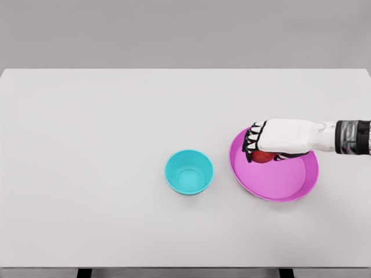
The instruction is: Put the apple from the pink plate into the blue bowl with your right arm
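A red apple (264, 156) lies on the left part of the pink plate (284, 179), mostly covered from above. My right hand (255, 143) comes in from the right edge and sits on top of the apple with its fingers curled down around it. The blue bowl (189, 172) stands empty on the table, a short way left of the plate. The left arm does not show.
The white table (116, 145) stretches wide around the bowl and plate; its front edge runs near the bottom of the picture and a grey wall lies behind it.
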